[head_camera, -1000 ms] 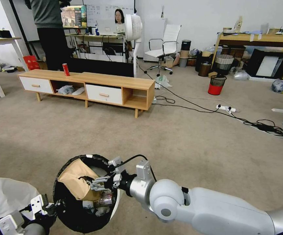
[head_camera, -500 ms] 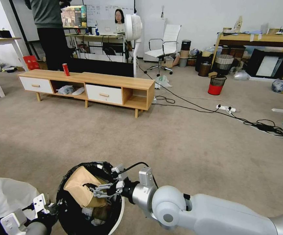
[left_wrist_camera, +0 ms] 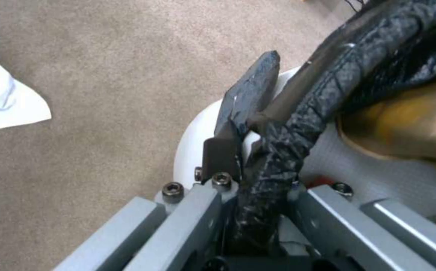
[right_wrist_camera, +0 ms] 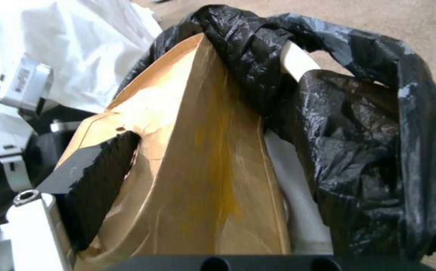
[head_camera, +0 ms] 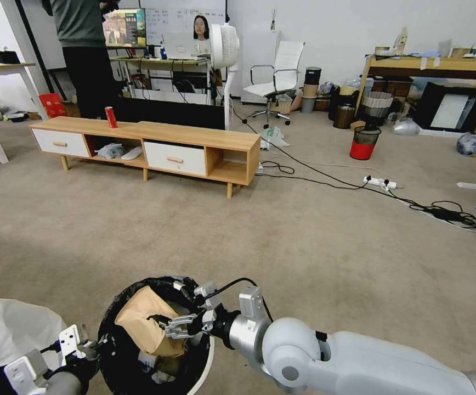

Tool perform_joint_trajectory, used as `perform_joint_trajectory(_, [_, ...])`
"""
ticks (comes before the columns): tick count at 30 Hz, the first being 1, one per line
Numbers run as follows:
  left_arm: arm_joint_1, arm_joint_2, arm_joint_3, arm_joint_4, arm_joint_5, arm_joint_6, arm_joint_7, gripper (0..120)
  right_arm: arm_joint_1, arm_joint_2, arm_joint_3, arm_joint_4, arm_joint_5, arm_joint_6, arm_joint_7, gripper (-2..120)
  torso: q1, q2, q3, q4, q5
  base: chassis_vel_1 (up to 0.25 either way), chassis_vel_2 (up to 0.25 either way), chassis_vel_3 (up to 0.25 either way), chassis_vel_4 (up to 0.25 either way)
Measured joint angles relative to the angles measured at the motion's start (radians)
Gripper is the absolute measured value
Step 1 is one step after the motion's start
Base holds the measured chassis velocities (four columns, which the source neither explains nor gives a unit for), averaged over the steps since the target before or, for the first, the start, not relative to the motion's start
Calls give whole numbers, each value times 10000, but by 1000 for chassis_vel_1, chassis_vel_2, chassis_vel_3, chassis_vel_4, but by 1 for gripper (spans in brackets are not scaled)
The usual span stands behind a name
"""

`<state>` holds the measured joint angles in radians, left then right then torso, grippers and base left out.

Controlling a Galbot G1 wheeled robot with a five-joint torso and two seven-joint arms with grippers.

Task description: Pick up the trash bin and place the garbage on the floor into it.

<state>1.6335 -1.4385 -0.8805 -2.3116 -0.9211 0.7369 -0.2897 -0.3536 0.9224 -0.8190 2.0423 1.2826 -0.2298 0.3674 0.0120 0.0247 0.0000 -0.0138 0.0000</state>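
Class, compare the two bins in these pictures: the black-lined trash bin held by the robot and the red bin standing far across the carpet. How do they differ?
The trash bin is white with a crinkly black bag; the red bin has a red base and dark mesh top.

The trash bin is clamped at its rim by the left gripper; the red bin stands free on the floor.

The trash bin has a tan cardboard box going in, pushed down by the open right gripper; the red bin's contents cannot be seen.

Both are round and open-topped.

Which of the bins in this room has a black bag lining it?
The white trash bin held at the robot's front; the red bin far off has none.

Black cables (head_camera: 358,184) on carpet floor (head_camera: 304,247)
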Motion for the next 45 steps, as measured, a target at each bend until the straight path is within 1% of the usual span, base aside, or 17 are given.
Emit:
perform_joint_trajectory(11, [22, -23, -23, -82, -6, 1, 4, 0, -30, -337, -34, 274, -61, -316, 229, 99, 0, 0, 0, 0, -1, 0, 0, 0, 0])
perform_joint_trajectory(21, [35, -51, -28, -144, -4, -10, -19, 0, -168, -401, -50, 369, -22, -1148, 1072, 99, 0, 0, 0, 0, 1, 0, 0, 0, 0])
perform_joint_trajectory(24, [78, -51, -21, -160, 4, -14, -22, 0, -168, -351, 2, 505, 368, -1732, 1513, 98, 0, 0, 0, 0, 0, 0, 0, 0, 0])
perform_joint_trajectory(29, [87, -51, -28, -166, 7, -16, -22, 0, -130, -301, 73, 542, 577, -2022, 1719, 98, 0, 0, 0, 0, 1, 0, 0, 0, 0])
perform_joint_trajectory(32, [86, -48, -35, -166, 11, -17, -22, 0, -61, -219, 352, 703, 1081, -2479, 2032, 98, 0, 0, 0, 0, 0, 0, 0, 0, 0])
perform_joint_trajectory(39, [52, -57, -28, -137, 27, -25, -21, 0, 108, -69, 643, 757, 1475, -2797, 2268, 98, 0, 0, 0, 0, 0, 0, 0, 0, 0])
perform_joint_trajectory(41, [35, -54, -23, -95, 31, -25, -22, 0, 211, -23, 740, 911, 1780, -3067, 2545, 98, 0, 0, 0, 0, -1, 0, 0, 0, 0])
perform_joint_trajectory(45, [16, -49, -25, -72, 31, -25, -22, 0, 300, -1, 765, 986, 1892, -3170, 2637, 98, 0, 0, 0, 0, -1, 0, 0, 0, 0])
